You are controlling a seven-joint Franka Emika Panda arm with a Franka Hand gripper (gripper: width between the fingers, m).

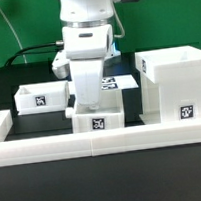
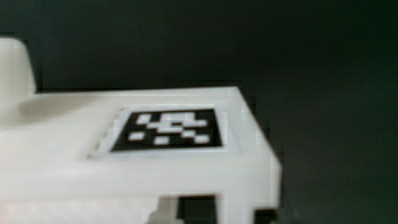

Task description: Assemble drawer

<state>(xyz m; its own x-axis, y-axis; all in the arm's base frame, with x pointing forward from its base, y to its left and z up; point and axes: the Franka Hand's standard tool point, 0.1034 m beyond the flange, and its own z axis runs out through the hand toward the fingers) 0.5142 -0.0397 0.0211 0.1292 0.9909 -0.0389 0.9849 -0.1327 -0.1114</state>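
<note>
Gripper low over the centre drawer tray
Gripper (image 1: 89,106) at frame centre, finger spacing cannot be told; drawer tray (image 1: 99,122) directly beneath, against the low front wall (image 1: 33,148); drawer box (image 1: 175,81) at the exterior view's right. Risk: an off-centre grasp may tip or skid the tray

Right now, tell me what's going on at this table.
A single robot arm is putting a white drawer kit together. Its gripper is lowered onto a small tray that sits against the low white wall. Whether the fingers have closed on it cannot be told. A second tray lies at the exterior view's left and the tall box stands at its right, both apart from the gripper. No tray is in the box yet.
</note>
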